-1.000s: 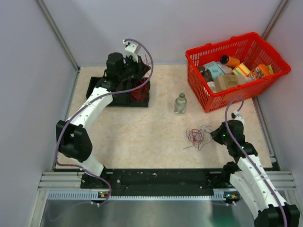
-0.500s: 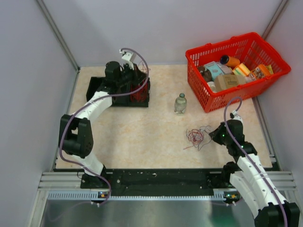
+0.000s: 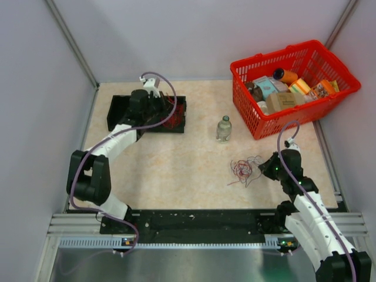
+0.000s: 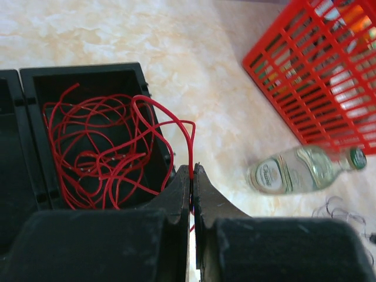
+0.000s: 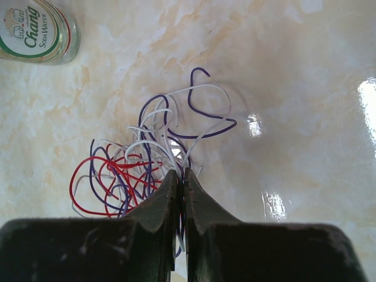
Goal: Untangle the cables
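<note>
A tangle of red, white and dark blue cables [image 3: 243,170] [image 5: 135,167] lies on the table right of centre. My right gripper [image 3: 265,171] [image 5: 181,175] is shut on white and blue strands at the tangle's right edge. A separate red cable [image 4: 100,150] [image 3: 171,116] lies in loose loops in the right compartment of a black tray [image 3: 120,111] [image 4: 82,69] at the back left. One strand of it rises into my left gripper [image 4: 192,170] [image 3: 166,109], which is shut on it above that compartment.
A clear glass bottle [image 3: 224,128] [image 4: 299,170] [image 5: 35,29] stands between the tray and the tangle. A red basket [image 3: 267,126] [image 4: 305,88] full of groceries sits at the back right. Walls close in the table on the left, back and right.
My left arm has come down and back toward the tray, lowering the red cable into its right compartment. The right arm and the tangle have stayed put.
</note>
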Motion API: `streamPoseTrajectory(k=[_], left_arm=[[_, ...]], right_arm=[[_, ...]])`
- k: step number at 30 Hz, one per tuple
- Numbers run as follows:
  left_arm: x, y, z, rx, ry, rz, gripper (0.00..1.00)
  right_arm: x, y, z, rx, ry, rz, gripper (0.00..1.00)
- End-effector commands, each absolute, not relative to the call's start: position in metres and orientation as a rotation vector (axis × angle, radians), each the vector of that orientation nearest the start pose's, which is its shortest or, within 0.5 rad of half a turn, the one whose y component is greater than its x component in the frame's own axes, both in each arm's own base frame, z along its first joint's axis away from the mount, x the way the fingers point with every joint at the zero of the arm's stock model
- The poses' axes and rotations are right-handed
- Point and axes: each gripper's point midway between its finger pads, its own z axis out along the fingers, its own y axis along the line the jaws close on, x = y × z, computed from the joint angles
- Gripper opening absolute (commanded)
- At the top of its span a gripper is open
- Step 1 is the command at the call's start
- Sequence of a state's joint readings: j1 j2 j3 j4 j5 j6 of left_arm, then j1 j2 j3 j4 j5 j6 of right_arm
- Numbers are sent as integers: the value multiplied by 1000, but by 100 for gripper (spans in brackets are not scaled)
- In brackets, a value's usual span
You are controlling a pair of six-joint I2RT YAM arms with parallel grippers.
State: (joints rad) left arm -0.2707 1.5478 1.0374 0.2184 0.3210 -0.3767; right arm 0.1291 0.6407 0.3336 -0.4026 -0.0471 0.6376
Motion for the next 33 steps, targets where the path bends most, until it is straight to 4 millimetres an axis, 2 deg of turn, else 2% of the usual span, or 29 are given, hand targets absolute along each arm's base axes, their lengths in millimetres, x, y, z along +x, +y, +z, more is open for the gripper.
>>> streamPoseTrajectory(k=[1, 4, 7, 8, 12, 14, 18, 19, 22, 25, 29, 30, 33], left_arm=[[469, -184, 195, -20, 2031, -659, 0], [484, -184, 176, -72, 2142, -654, 0], [498, -186, 166, -92, 2203, -639, 0], [507, -183, 168, -112, 2206, -608, 0], [522, -181, 153, -113, 2226, -575, 0], [528, -177, 140, -113, 2261, -526, 0], [523, -172, 114, -114, 2357, -473, 0], [519, -173, 114, -109, 2374, -485, 5], [509, -175, 128, -110, 2358, -499, 29], [499, -174, 151, -115, 2303, -512, 44], [486, -171, 177, -112, 2267, -517, 53], [483, -171, 184, -111, 2256, -517, 59], [472, -167, 207, -109, 2214, -521, 64]], right_arm=[[227, 61, 76, 543, 2203, 464, 1], [227, 62, 75, 541, 2205, 464, 1], [227, 61, 76, 542, 2203, 461, 1], [228, 61, 77, 539, 2197, 462, 1], [227, 61, 76, 538, 2200, 461, 1], [228, 61, 77, 539, 2199, 462, 1], [228, 61, 76, 541, 2198, 461, 1], [228, 61, 77, 539, 2197, 461, 1], [228, 62, 76, 539, 2199, 464, 1], [228, 63, 75, 534, 2204, 470, 1], [227, 63, 75, 530, 2204, 472, 1], [228, 63, 76, 530, 2202, 472, 1], [227, 65, 75, 519, 2206, 483, 1]])
